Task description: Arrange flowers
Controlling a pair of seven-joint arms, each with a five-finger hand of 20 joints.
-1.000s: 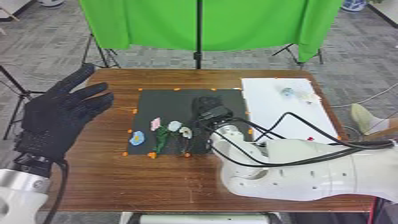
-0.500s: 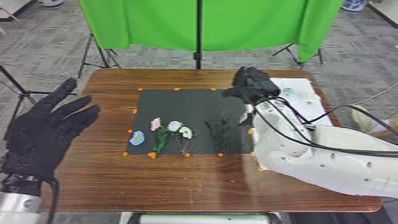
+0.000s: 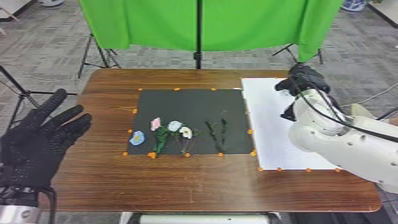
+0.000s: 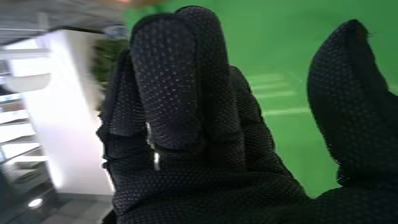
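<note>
The robot's left hand (image 3: 34,150) is hanging out past the left side of the brown table (image 3: 107,185). Its fingers are pointing away from the robot, and they are staying straight and wide apart. The left arm (image 3: 18,214) is coming in from the near left corner.

The right arm (image 3: 342,142) is reaching in from the right, over the white sheet (image 3: 275,125). The right hand (image 3: 307,80) is hovering by the table's far right corner. In the right wrist view its fingers (image 4: 169,85) are curled over and close together, and the thumb (image 4: 342,100) is sticking out wide. Green cloth (image 4: 284,125) is showing behind them.

The flowers are lying on the black mat (image 3: 191,100). A blue flower (image 3: 137,138) is resting near the mat's near left corner. A pink flower (image 3: 155,124) is lying a bit farther right and farther back. Next to it is lying a pale blue flower (image 3: 175,126), and a white flower (image 3: 186,132) is lying just nearer and to the right. Green stems (image 3: 160,143) are running down toward the robot. Farther right, two dark strips (image 3: 223,134) are lying side by side, and they look like stems. Orange bits (image 3: 153,155) are sitting along the mat's edges.
</note>
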